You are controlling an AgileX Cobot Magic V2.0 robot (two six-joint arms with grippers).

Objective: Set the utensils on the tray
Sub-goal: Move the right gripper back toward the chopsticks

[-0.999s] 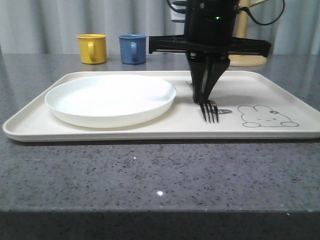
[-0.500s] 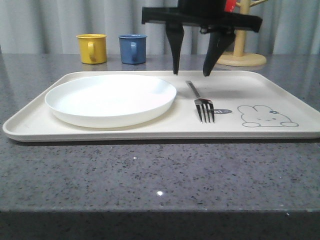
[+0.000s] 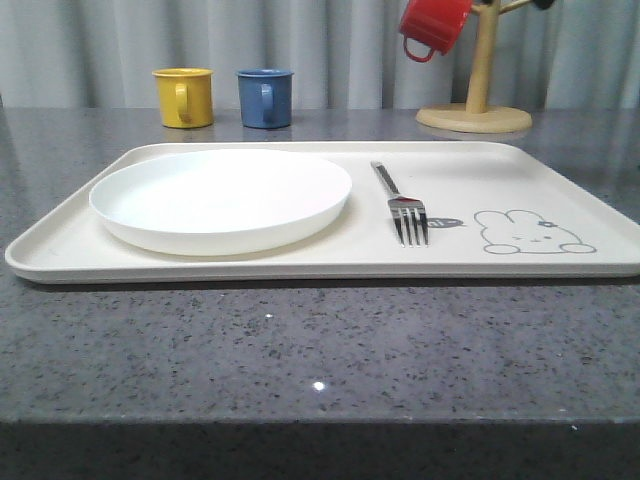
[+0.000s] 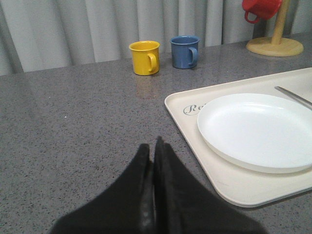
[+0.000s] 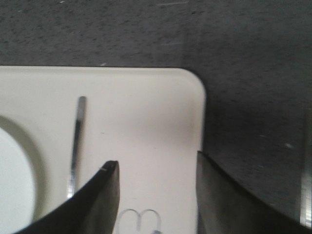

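So the fork (image 3: 402,202) is down flat on the tray (image 3: 300,262), lying just beside the white plate (image 3: 220,198) on the side toward the rabbit drawing (image 3: 527,232), tines pointing at the near rim. Nothing is touching it. The plate sits on the tray too, at the end away from the rabbit.

The right gripper (image 5: 156,190) is up above the tray's far corner with its fingers spread apart and nothing between them; from its own camera the fork handle (image 5: 77,141) sits off to one side below it. The left gripper (image 4: 155,161) hangs over the bare countertop (image 4: 73,126) beside the tray's plate end, fingers pressed together, holding nothing as far as I can see.

My read: the fork step looks finished, and this is the gap between utensils. I can't spot a spoon or chopsticks anywhere in these shots, so I can't say where the next pick comes from. Whichever arm goes next needs to find the next slim metal piece, come down with fingers wide, and pinch it across the narrow handle. There's free tray space between fork and rabbit, and laying it parallel to the fork seems sensible.

The yellow mug (image 3: 184,96), blue mug (image 3: 265,97) and the red mug (image 3: 432,25) on the wooden stand (image 3: 476,112) sit behind the tray.
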